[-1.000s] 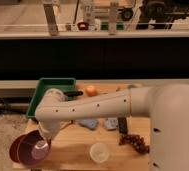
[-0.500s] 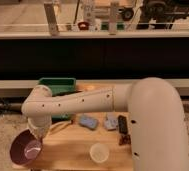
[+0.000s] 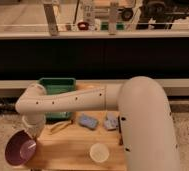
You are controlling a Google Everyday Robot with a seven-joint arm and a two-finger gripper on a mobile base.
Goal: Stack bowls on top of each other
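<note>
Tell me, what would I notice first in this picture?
The huge white robot arm catches the eye first; it stretches across the wooden table from right to left. Its pincer hangs at the table's front left corner, just above the shiny purple bowl. A green tray sits at the back, and a small white cup stands near the front.

bowl (image 3: 19,151): glossy dark purple
claw (image 3: 32,134): pale grey, by the bowl, worktop's left edge
arm (image 3: 73,100): white
tray (image 3: 57,84): green
cup (image 3: 99,152): white
worktop (image 3: 68,148): light wood
sponge (image 3: 87,121): blue
</note>
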